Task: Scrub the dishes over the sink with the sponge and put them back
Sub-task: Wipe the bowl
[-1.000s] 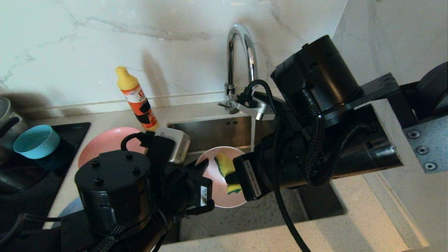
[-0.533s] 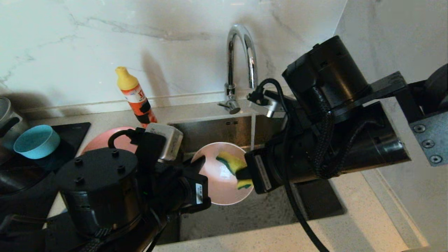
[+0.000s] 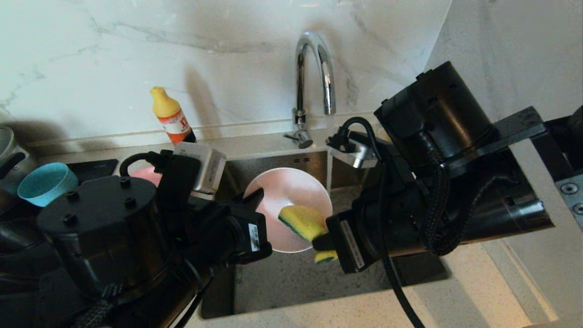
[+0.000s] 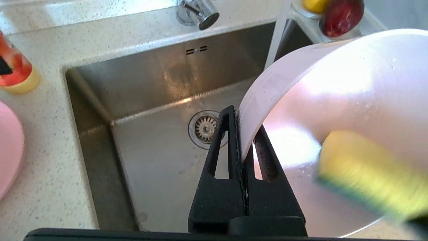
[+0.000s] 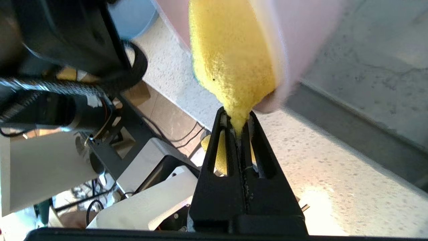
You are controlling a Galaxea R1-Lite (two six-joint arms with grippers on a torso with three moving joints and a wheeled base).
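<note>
Two grippers (image 3: 255, 200), sponge (image 3: 303, 221) against bowl (image 3: 287, 191)

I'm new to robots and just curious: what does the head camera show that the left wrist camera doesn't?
Only the head view shows the tap's spout, the teal bowl, both arms and the right gripper shut on the sponge. Only the left wrist view shows the drain, the fruit and the left gripper pinching the bowl's rim. Both show the pink bowl held over the sink, with the sponge against it.
</note>
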